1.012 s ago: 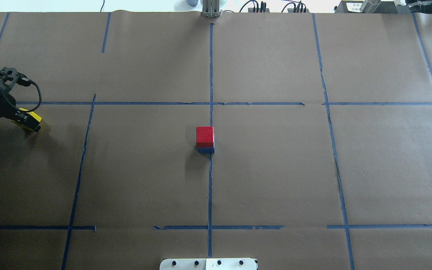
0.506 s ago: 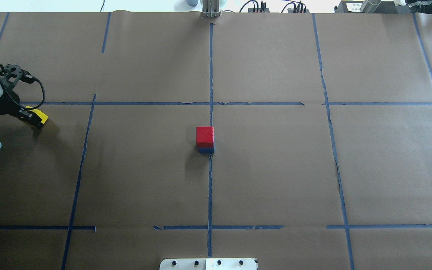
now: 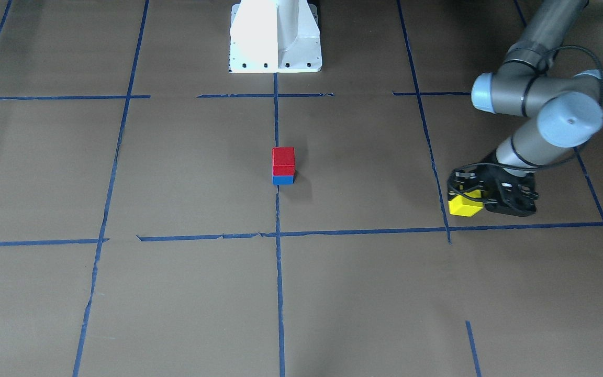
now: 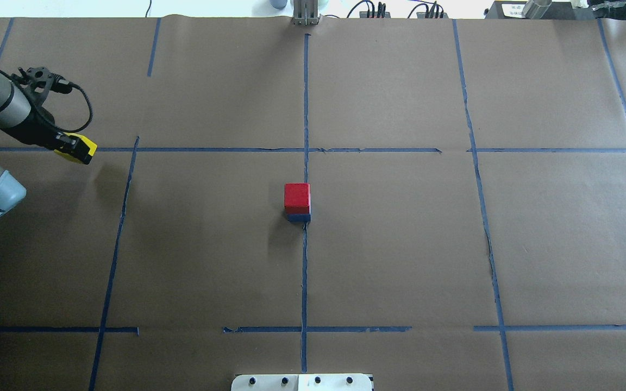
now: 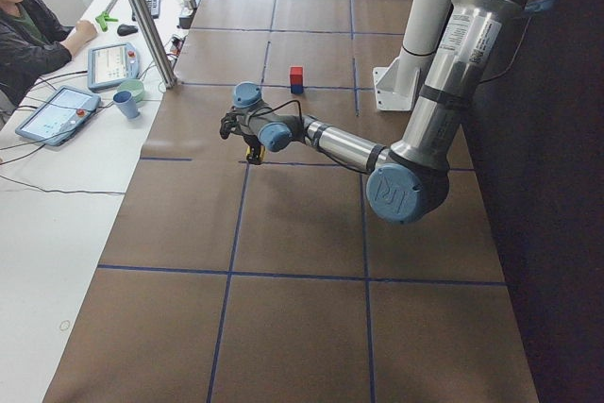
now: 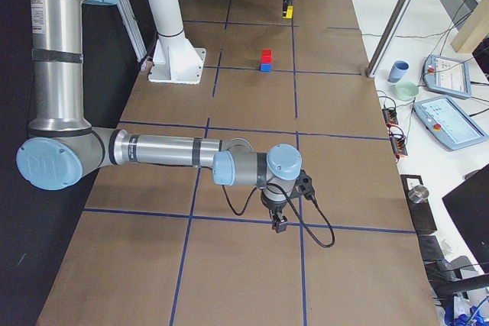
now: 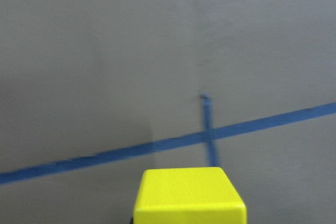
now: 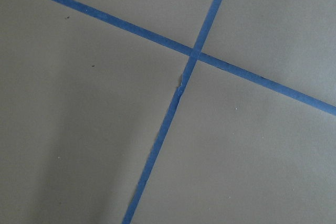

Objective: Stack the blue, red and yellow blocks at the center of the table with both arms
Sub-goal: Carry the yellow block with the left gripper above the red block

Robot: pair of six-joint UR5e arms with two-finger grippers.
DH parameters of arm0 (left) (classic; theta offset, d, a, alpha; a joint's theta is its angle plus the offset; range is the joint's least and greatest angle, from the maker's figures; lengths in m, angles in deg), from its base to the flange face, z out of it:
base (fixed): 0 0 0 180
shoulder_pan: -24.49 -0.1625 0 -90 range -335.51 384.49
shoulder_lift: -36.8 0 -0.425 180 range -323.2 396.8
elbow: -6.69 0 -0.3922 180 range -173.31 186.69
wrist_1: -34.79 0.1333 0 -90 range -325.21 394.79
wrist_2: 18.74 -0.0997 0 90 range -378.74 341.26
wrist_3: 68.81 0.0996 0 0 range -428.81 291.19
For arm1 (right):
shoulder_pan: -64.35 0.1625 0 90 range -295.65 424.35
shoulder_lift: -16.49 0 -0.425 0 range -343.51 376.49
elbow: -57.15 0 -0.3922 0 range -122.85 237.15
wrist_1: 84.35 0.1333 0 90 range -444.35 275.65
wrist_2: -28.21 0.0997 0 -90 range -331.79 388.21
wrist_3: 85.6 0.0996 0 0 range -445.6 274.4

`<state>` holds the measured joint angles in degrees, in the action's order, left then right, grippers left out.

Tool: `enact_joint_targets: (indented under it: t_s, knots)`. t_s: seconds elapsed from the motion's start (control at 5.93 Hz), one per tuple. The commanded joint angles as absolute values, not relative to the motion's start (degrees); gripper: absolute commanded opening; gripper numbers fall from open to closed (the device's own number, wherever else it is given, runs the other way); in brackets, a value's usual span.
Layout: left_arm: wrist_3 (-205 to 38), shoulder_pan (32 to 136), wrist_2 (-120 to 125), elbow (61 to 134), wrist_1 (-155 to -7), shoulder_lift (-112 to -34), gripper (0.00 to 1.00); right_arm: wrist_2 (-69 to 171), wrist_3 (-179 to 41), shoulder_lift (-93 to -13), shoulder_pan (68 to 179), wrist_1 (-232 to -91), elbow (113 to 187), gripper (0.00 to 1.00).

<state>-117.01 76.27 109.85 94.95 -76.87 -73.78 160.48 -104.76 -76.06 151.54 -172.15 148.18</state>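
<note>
Near the worktop's (image 4: 400, 244) left edge, the left pincer (image 4: 72, 145) is clenched on the yellow block (image 3: 465, 206). It holds the block over the cross tape line, seemingly clear of the surface, since a shadow falls apart from it. That block is well apart from the middle.

At the centre of the worktop, the red block (image 4: 296, 197) sits squarely on the blue block (image 4: 298, 218), both on the middle tape line. So two of the three tiers look done.

Towards the right edge, the right arm (image 6: 168, 150) lies low over bare paper with its pincer (image 6: 280, 223) pointing down. It shows only in the side view, so I cannot tell whether it is released or clenched. No block is seen near it.

What seems left is to carry the yellow block across to the centre, set it on the red one and let go. The risk is nudging the pair while placing.
</note>
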Motion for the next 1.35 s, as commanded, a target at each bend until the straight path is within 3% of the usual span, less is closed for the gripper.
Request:
enact_joint_targets:
  t_s: [0.0,0.17,0.34,0.67,1.01,1.18]
  knots:
    - [-125.05,71.70,106.62,101.29,-60.36,-82.84,0.00,160.48,-104.76,-76.06,151.54,-172.15,148.12,1.00]
    - [-126.19,65.94,100.15,106.57,-47.95,-88.22,0.00,160.48,-104.76,-76.06,151.54,-172.15,148.12,1.00]
    - [-134.03,61.62,97.48,106.79,-44.95,-94.01,0.00,160.48,-104.76,-76.06,151.54,-172.07,148.12,1.00]
    - [-138.76,56.93,94.39,103.82,-44.75,-101.08,0.00,160.48,-104.76,-76.06,151.54,-172.15,147.94,1.00]
    - [-138.77,56.30,94.20,95.41,-44.92,-107.40,0.00,160.48,-104.76,-76.06,151.54,-172.07,147.94,1.00]
    - [-138.60,56.30,94.20,94.67,-45.01,-107.43,0.00,160.48,-104.76,-76.06,151.54,-172.06,147.86,1.00]
